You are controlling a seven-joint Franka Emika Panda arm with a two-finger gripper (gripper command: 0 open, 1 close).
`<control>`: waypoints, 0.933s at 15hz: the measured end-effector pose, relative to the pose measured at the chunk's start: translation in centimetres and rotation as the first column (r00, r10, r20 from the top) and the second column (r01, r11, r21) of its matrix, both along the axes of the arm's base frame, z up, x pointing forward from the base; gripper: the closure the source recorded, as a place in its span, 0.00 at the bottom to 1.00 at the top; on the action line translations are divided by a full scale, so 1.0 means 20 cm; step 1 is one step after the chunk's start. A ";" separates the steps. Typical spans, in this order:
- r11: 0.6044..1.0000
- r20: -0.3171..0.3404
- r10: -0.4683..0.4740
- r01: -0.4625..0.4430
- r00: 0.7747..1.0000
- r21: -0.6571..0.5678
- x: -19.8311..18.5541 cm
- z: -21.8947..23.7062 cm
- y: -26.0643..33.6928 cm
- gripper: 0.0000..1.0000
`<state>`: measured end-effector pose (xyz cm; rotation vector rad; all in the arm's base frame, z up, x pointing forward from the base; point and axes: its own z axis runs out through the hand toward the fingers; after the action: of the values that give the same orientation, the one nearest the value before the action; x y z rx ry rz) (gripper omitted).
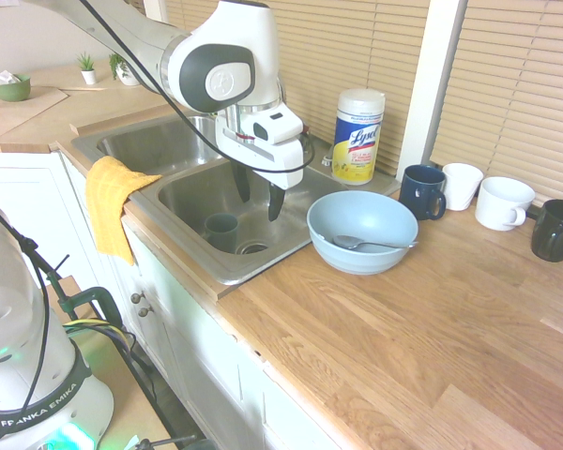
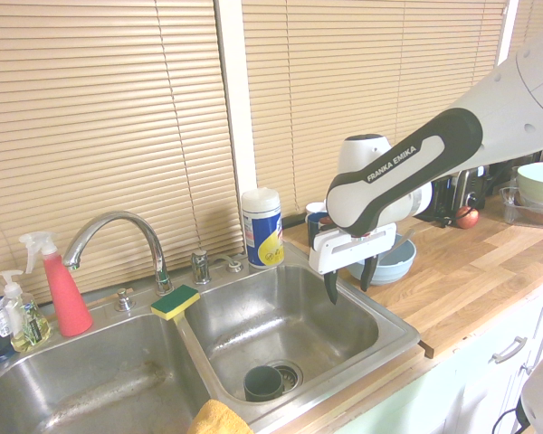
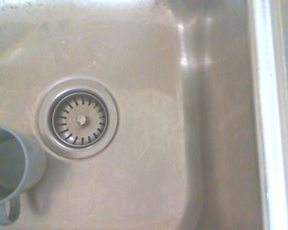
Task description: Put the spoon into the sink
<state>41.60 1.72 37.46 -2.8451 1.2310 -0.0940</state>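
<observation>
The silver spoon (image 1: pixel 368 244) lies inside the light-blue bowl (image 1: pixel 361 228) on the wooden counter, just right of the sink (image 1: pixel 183 192). My gripper (image 1: pixel 259 197) hangs open and empty over the right basin (image 2: pixel 290 318), its dark fingers apart, a short way left of the bowl. From the second exterior view the gripper (image 2: pixel 349 282) sits above the basin's right rim, with the bowl (image 2: pixel 389 262) partly hidden behind it and the spoon out of sight. The wrist view looks straight down at the basin floor and its round drain (image 3: pixel 78 118).
A grey-blue mug (image 1: pixel 221 232) stands in the right basin beside the drain. A yellow cloth (image 1: pixel 113 202) drapes over the sink's front edge. A Lysol canister (image 1: pixel 358 136), several mugs (image 1: pixel 504 202), the faucet (image 2: pixel 118 240) and a sponge (image 2: pixel 175 302) line the back.
</observation>
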 end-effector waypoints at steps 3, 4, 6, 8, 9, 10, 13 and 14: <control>1.000 0.006 -0.007 0.007 1.000 0.003 0.00 0.01 -0.01 0.00; 1.000 0.018 -0.017 0.017 1.000 0.007 0.01 0.02 -0.02 0.00; 0.999 0.047 -0.048 0.047 0.998 0.026 0.00 0.08 -0.07 0.00; 0.996 0.082 -0.083 0.079 0.993 0.052 -0.01 0.16 -0.14 0.00; 0.993 0.099 -0.104 0.098 0.990 0.070 -0.02 0.19 -0.18 0.00; 0.988 0.117 -0.128 0.117 0.985 0.096 -0.02 0.22 -0.23 0.00; 0.963 0.177 -0.231 0.198 0.957 0.184 -0.03 0.28 -0.42 0.00; 0.952 0.194 -0.265 0.224 0.945 0.208 -0.04 0.29 -0.48 0.00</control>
<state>40.88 -7.81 43.22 -2.4381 1.4534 -0.2798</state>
